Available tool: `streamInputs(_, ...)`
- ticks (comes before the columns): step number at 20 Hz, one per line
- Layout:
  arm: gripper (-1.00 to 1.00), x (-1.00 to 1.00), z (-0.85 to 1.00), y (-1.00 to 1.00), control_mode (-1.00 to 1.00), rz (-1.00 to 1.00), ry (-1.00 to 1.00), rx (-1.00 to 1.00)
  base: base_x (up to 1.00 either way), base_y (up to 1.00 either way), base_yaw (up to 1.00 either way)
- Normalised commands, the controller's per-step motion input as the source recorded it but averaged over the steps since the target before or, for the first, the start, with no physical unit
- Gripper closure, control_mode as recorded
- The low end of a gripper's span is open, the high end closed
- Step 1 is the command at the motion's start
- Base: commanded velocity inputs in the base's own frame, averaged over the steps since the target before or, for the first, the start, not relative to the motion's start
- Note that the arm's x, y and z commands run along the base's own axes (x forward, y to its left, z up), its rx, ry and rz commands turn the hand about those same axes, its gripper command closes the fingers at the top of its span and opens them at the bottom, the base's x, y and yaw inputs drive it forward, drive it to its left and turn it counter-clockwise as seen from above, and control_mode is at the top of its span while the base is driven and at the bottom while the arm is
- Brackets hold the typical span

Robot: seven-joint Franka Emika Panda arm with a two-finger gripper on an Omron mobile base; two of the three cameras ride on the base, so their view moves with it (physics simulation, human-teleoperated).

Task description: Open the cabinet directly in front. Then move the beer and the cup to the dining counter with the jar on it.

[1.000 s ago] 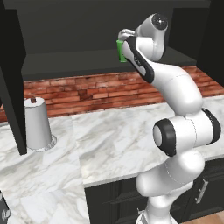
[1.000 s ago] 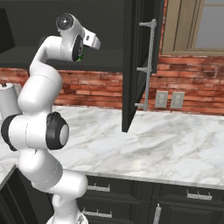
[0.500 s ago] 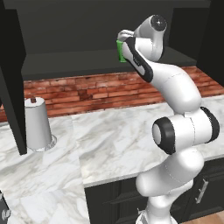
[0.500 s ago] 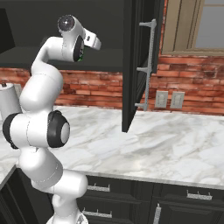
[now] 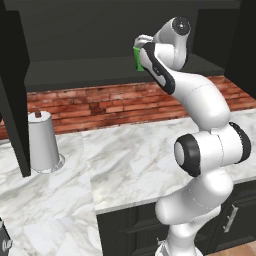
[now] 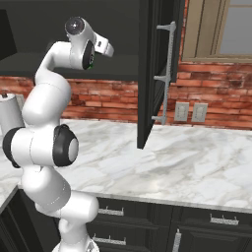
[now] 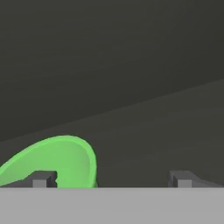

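Pincer (image 7: pixel 111 179): jaws spread wide, holding nothing | Small bright green plastic cup (image 7: pixel 57 162): on the shelf inside the open black upper wall cabinet (image 5: pixel 100 70) | Relation: cup lies at 9 o'clock of jaw centre in hand view, overlapping the left fingertip (image 7: pixel 41 178) | Judgement: shift toward 9 o'clock before closing.
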Motion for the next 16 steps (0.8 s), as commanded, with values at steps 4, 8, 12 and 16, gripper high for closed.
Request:
streamInputs(4, 1.0, 0.03, -0.03, 0.05, -1.0, 0.0, 0.0, 0.0, 0.0, 0.0, 0.0)
streamInputs(8, 1.0, 0.01, 0.0, 0.01, -1.0, 0.0, 0.0, 0.0, 0.0, 0.0, 0.0)
streamInputs(12, 1.0, 0.0, 0.0, 0.0, -1.0, 0.0, 0.0, 0.0, 0.0, 0.0, 0.0)
streamInputs(16, 1.0, 0.0, 0.0, 0.0, -1.0, 0.0, 0.0, 0.0, 0.0, 0.0, 0.0)
